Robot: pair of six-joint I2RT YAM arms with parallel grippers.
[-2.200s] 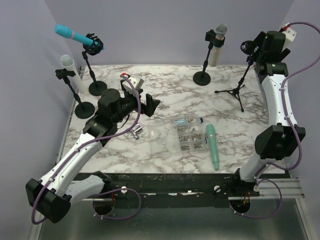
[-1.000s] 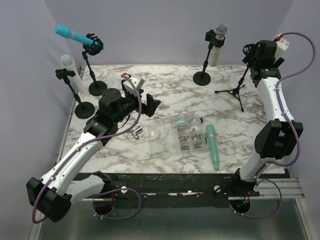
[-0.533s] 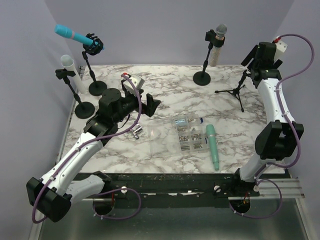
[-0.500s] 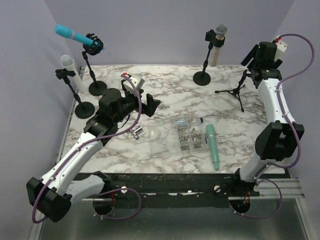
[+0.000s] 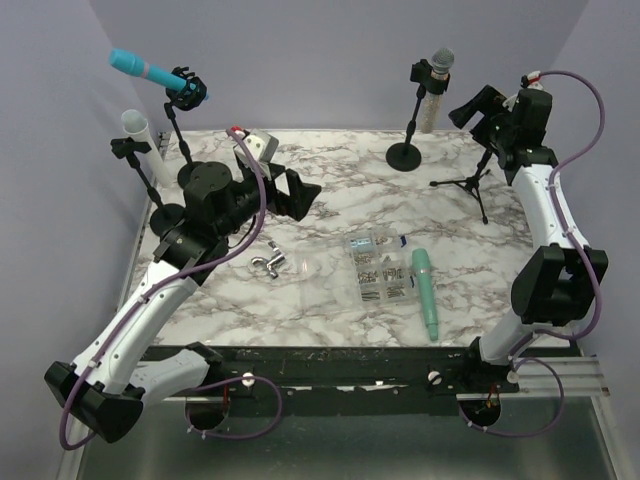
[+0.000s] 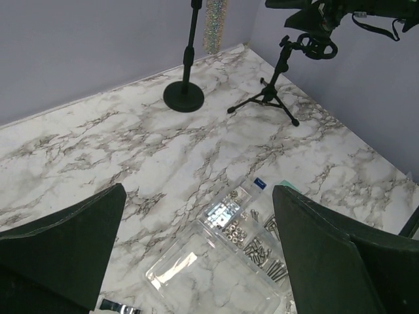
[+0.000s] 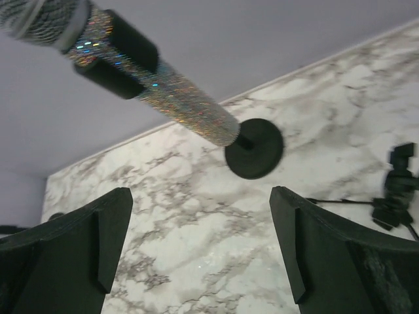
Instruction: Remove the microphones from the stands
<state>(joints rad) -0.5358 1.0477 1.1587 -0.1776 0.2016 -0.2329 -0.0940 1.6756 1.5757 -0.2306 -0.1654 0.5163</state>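
A glittery microphone (image 5: 434,88) sits in the clip of a round-based stand (image 5: 404,155) at the back. In the right wrist view the microphone (image 7: 157,91) crosses the top, above the stand base (image 7: 255,149). My right gripper (image 5: 462,108) is open and empty just right of it, apart from it; its open jaws show in the right wrist view (image 7: 200,216). My left gripper (image 5: 305,195) is open and empty above the table's middle left (image 6: 200,203). A blue microphone (image 5: 150,72) and a white one (image 5: 138,132) sit on stands at the back left.
An empty tripod stand (image 5: 470,182) stands below my right gripper. A teal microphone (image 5: 426,290) lies on the table beside a clear box of screws (image 5: 380,268). A metal clip (image 5: 268,263) lies near the left arm. Walls close in the back and sides.
My right gripper has swung left from the tripod stand's top toward the glittery microphone. My left arm has lifted.
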